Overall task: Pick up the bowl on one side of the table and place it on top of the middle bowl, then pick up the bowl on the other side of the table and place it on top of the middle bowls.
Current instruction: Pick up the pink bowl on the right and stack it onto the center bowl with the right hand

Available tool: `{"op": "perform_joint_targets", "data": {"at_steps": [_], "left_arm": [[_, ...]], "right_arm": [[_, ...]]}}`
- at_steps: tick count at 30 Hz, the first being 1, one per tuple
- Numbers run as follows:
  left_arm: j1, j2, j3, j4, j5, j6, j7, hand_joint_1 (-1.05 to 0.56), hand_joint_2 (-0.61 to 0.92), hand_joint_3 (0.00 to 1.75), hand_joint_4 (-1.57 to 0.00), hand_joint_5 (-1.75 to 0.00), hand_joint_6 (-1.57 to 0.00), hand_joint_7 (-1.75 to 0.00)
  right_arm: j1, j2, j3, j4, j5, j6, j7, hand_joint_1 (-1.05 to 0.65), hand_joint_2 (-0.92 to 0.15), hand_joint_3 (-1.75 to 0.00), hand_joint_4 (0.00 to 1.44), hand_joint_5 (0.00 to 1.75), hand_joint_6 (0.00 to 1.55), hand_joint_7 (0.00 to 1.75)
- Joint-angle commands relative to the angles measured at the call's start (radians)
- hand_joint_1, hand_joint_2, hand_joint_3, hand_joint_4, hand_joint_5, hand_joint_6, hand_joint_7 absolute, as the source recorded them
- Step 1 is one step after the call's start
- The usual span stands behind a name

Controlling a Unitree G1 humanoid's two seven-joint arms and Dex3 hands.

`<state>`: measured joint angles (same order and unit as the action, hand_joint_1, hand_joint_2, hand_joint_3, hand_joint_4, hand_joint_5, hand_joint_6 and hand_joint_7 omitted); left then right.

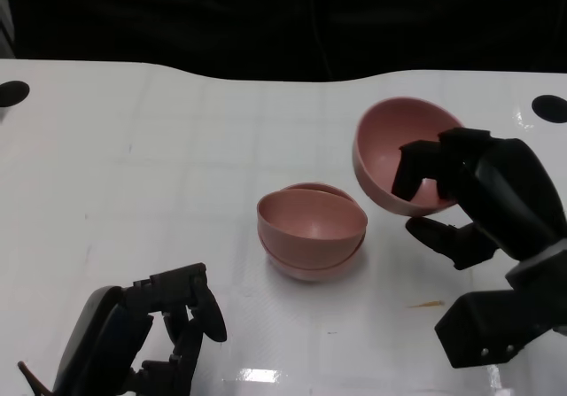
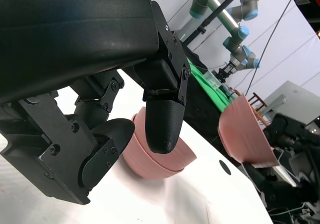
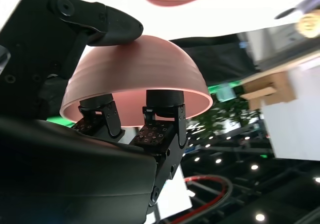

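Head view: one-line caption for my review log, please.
Right hand holds a tilted pink bowl beside two stacked bowls; left hand holds nothing.

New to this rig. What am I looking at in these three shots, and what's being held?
It is a humanoid robot at a white table. The head view looks down from the robot itself; the other two come from cameras at each wrist, so they are tilted.

In the middle of the table sits a stack of two pink bowls. The right robot hand holds a third pink bowl tipped and off the table, with fingers inside the rim and another digit on the outer wall. The left robot hand holds nothing and is near the table's front edge.
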<state>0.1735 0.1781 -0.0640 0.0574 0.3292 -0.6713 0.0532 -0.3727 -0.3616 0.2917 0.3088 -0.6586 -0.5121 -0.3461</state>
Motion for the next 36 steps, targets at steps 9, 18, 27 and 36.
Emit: {"op": "perform_joint_targets", "data": {"at_steps": [9,18,27,36], "left_arm": [[-0.003,0.013,0.002,-0.006,0.006,0.013,0.002,0.05,0.24,1.57,-0.91,-1.72,-0.86,-1.49],[-0.006,0.016,-0.004,0.002,0.003,0.003,-0.001,0.07,0.24,1.56,-0.91,-1.71,-0.86,-1.48],[-0.01,0.018,-0.009,0.01,0.006,-0.001,0.001,0.07,0.23,1.57,-0.91,-1.7,-0.87,-1.47],[-0.011,0.019,-0.01,0.011,0.014,-0.01,0.006,0.07,0.22,1.56,-0.91,-1.7,-0.87,-1.47]], "right_arm": [[-0.158,0.094,0.057,0.245,0.071,-0.155,0.099,-0.06,-0.22,-1.45,0.97,1.75,0.83,1.6],[-0.239,0.169,0.101,0.383,0.062,-0.16,0.149,-0.05,-0.32,-1.31,0.94,1.75,0.83,1.52],[-0.271,0.198,0.11,0.466,0.069,-0.162,0.167,-0.06,-0.32,-1.33,0.92,1.75,0.85,1.46],[-0.269,0.174,0.12,0.435,0.041,-0.12,0.214,-0.24,-0.66,-0.54,0.6,0.48,0.78,0.12]]}}
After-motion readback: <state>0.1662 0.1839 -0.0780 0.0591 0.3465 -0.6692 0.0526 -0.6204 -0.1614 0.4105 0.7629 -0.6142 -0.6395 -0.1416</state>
